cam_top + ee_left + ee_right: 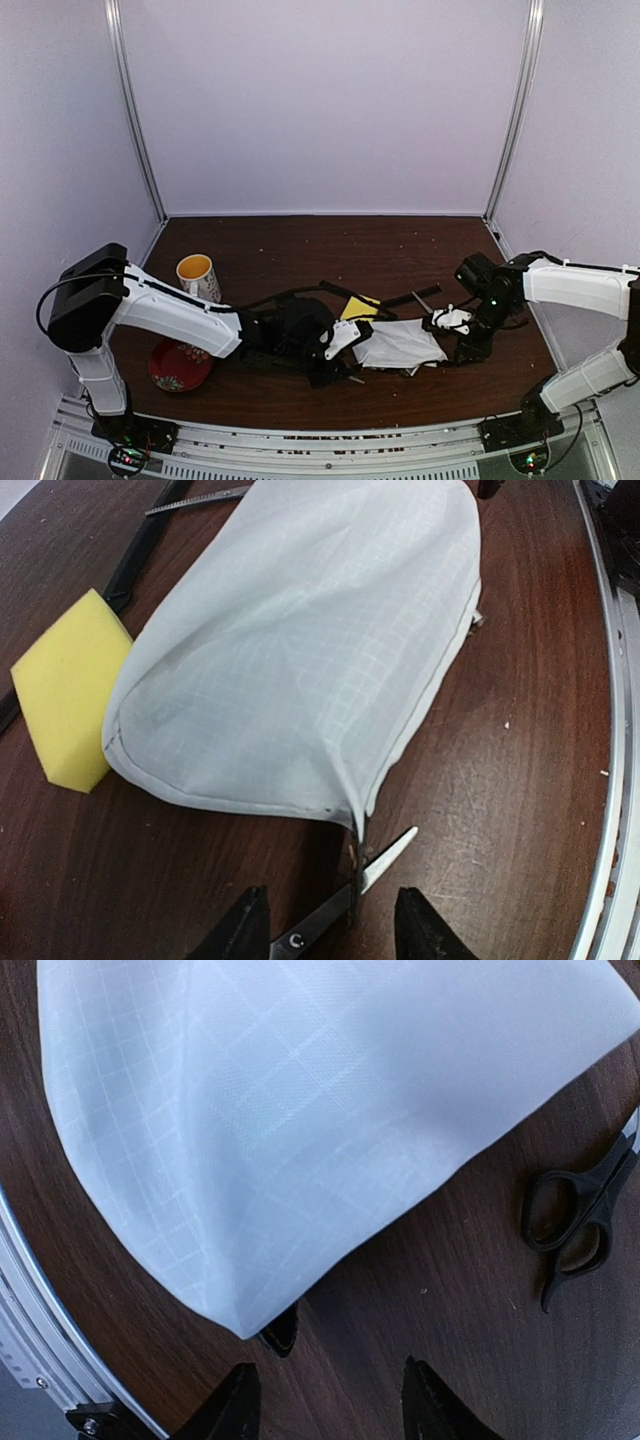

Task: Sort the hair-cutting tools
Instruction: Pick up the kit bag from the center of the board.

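White pouch (300, 650) lies on the desk (520, 780), contents unseen. Scissors (385, 858) sit bottom centre, between the part-open fingers of the left end effector (332, 894). Second scissors (575, 1215) lie at right, outside the part-open, empty right end effector (330, 1365).

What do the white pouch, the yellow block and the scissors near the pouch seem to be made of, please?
White pouch: thin synthetic fabric, probably ripstop nylon, matte and slightly translucent; a grid weave shows. Yellow block: likely foam sponge, matte, with soft edges. Scissors: bright metal blade, and a black handle that looks like plastic.
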`<state>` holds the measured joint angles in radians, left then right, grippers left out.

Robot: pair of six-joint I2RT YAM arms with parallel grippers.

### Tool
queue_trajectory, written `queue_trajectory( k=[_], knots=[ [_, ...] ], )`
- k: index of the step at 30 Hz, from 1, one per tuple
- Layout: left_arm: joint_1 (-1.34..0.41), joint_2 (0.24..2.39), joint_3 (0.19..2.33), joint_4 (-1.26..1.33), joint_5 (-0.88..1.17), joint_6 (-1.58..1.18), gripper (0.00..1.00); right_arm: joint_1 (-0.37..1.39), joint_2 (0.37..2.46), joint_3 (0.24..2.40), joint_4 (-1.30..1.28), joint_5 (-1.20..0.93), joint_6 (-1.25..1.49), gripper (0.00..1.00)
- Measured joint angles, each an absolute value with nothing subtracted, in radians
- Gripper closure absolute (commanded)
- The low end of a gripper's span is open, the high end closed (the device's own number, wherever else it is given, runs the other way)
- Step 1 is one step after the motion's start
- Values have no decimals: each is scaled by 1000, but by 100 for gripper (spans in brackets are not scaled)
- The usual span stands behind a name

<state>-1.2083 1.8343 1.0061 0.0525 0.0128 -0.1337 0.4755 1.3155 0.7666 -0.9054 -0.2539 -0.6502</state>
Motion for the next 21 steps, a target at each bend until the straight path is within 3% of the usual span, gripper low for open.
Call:
queue_trajectory(
  k=[4, 9, 15, 21],
  knots=[
    [-1190, 1871, 1023, 59, 54, -142, 58, 476, 1320, 760, -896, -266, -669, 51],
    [-1178, 1898, 1048, 59, 81, -146, 72, 476, 1363, 760, -891, -292, -686, 61],
    [-1167, 1920, 1075, 57, 121, -144, 100, 476, 1423, 763, -896, -324, -702, 93],
    [-1158, 1930, 1108, 5, 171, -134, 100, 475, 1411, 803, -977, -363, -744, 98]
  ],
)
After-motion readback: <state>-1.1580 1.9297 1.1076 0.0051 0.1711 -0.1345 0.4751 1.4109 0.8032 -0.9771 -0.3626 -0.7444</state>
